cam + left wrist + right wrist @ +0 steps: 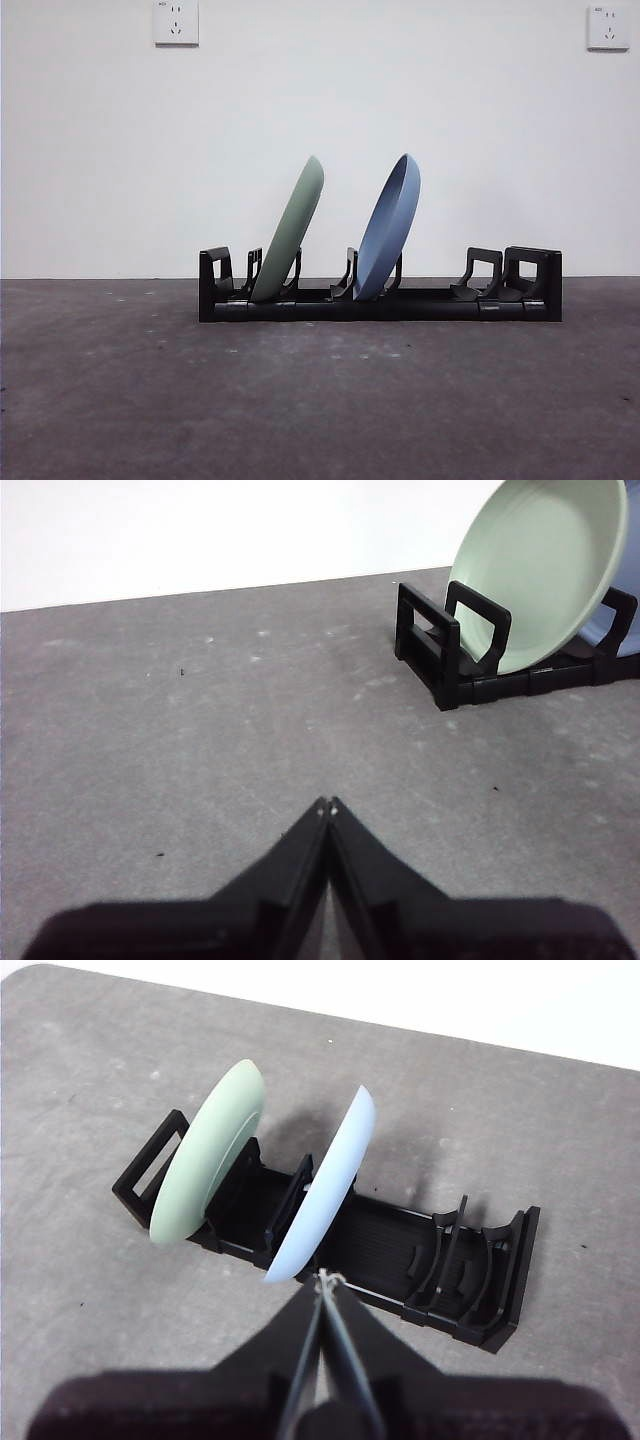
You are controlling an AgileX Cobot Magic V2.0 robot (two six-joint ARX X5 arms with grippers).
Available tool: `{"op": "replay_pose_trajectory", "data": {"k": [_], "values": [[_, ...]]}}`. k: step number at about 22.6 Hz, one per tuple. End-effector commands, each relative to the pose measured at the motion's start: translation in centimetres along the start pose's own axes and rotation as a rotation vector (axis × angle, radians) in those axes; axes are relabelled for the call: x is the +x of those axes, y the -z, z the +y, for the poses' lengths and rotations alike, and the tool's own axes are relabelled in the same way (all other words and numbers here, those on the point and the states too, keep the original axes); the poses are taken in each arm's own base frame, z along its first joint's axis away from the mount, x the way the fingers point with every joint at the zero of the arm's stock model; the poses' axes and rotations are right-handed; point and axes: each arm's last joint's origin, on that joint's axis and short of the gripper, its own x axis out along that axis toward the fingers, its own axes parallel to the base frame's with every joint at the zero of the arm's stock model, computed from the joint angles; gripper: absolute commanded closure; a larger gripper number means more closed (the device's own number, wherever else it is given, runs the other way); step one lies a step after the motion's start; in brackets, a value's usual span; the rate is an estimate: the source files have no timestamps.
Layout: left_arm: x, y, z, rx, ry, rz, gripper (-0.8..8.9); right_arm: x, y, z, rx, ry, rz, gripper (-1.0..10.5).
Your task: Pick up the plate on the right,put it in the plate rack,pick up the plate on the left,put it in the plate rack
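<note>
The black plate rack [380,302] lies across the middle of the grey table. A pale green plate [292,230] leans on edge in its left slots, and a blue plate [390,228] leans the same way in the middle slots. From above, the right wrist view shows the plate rack [400,1250] with the green plate [208,1165] and the blue plate [325,1185]; my right gripper [326,1278] hovers shut high over the table, holding nothing. My left gripper [327,803] is shut and empty, low over the table, well apart from the rack's left end [440,645] and the green plate [545,565].
The rack's right-hand slots [500,275] hold nothing. A white wall with two sockets [176,22] rises behind the table. Neither arm shows in the front view.
</note>
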Motion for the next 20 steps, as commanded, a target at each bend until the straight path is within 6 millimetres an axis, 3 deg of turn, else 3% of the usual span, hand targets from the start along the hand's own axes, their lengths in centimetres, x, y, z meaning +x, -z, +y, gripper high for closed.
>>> {"op": "replay_pose_trajectory", "data": {"k": [1, 14, 17, 20], "values": [[0.1, 0.2, 0.0, -0.014, -0.002, -0.005, 8.17, 0.2, 0.1, 0.0, 0.004, 0.001, 0.003, 9.4], [0.1, 0.2, 0.0, -0.015, -0.004, -0.002, 8.17, 0.2, 0.1, 0.0, 0.004, 0.001, 0.003, 9.4], [0.1, 0.2, 0.0, -0.014, -0.004, -0.002, 8.17, -1.9, 0.1, -0.3, 0.005, 0.097, -0.040, 9.4], [0.1, 0.2, 0.0, -0.015, -0.004, -0.002, 8.17, -5.9, 0.2, 0.3, -0.071, 0.162, -0.142, 9.4]]}}
